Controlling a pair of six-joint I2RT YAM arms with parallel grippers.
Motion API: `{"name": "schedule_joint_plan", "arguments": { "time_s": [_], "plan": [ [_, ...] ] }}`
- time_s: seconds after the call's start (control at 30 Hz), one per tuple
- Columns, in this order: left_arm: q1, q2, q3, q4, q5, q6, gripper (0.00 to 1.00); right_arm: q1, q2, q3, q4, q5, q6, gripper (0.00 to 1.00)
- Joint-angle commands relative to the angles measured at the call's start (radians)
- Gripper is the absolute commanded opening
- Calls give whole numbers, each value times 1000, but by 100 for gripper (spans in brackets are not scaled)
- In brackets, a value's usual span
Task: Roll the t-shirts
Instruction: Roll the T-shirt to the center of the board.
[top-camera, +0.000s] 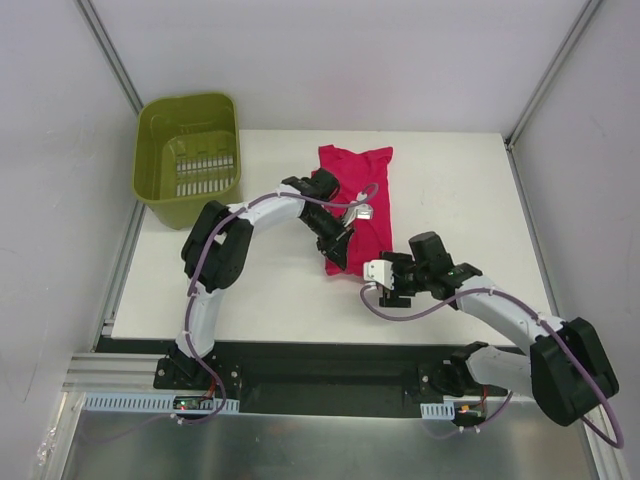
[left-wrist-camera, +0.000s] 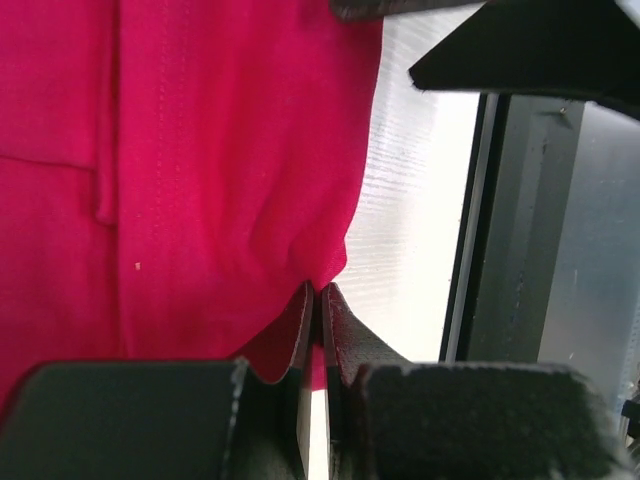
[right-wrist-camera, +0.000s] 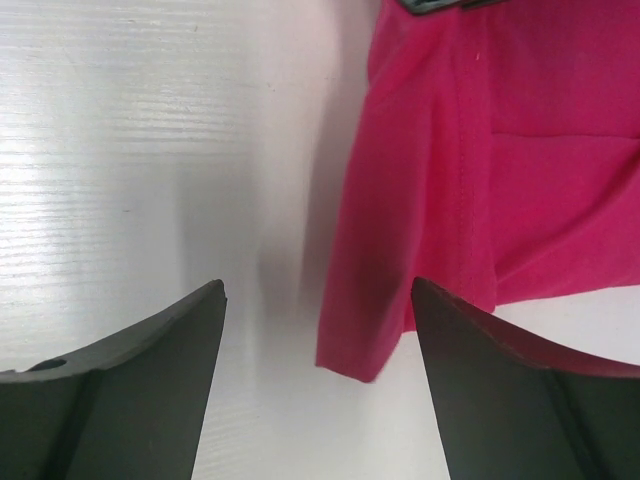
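Note:
The magenta-red t-shirt (top-camera: 360, 190) lies folded into a long strip on the white table, running from the back to the middle. My left gripper (top-camera: 338, 258) is at the strip's near end. In the left wrist view it (left-wrist-camera: 320, 296) is shut on a pinch of the t-shirt (left-wrist-camera: 180, 180) at its edge, and the cloth bunches up at the tips. My right gripper (top-camera: 386, 290) hangs just right of that near end, open. In the right wrist view its wide-apart jaws (right-wrist-camera: 318, 287) frame bare table and the t-shirt's near corner (right-wrist-camera: 365, 350), touching nothing.
A green basket (top-camera: 188, 160) stands at the table's back left corner. The table's near edge and a black rail (left-wrist-camera: 520, 250) are some way nearer to me than the left gripper. White table (top-camera: 460, 190) shows right of the shirt.

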Motion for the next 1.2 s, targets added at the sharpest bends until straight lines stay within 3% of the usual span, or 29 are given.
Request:
{"name": "schedule_joint_plan", "arguments": {
  "time_s": [0.0, 0.37, 0.7, 0.8, 0.87, 0.9, 0.93, 0.97, 1.0, 1.07, 1.1, 1.17],
  "plan": [
    [22, 10, 62, -49, 96, 0, 0, 16, 64, 46, 99, -38, -32, 79],
    [41, 41, 98, -106, 100, 40, 0, 35, 237, 166, 199, 10, -8, 77],
    [81, 44, 138, -120, 105, 26, 0, 35, 329, 241, 42, -69, -74, 75],
    [93, 32, 137, -121, 103, 22, 0, 33, 354, 248, 35, -49, -98, 71],
    [99, 26, 132, -124, 103, 16, 0, 33, 381, 262, 33, -27, -103, 55],
    [99, 21, 128, -124, 100, 12, 3, 35, 391, 273, 23, -20, -97, 44],
    [99, 15, 121, -124, 90, 9, 9, 32, 403, 287, 3, -16, -95, 23],
    [99, 1, 117, -124, 64, 14, 14, 29, 411, 311, -32, -19, -89, 17],
    [99, -8, 100, -123, 44, 14, 28, 24, 412, 314, -39, -18, -78, 13],
    [99, -68, 51, -43, -25, -6, 42, 24, 403, 313, -53, -16, -63, 7],
    [99, -104, -43, 4, -44, -9, 51, 24, 391, 311, -54, -16, -57, 7],
    [96, -213, -147, 162, -81, -14, 58, 26, 385, 314, -73, -12, -35, 7]
  ]
}}
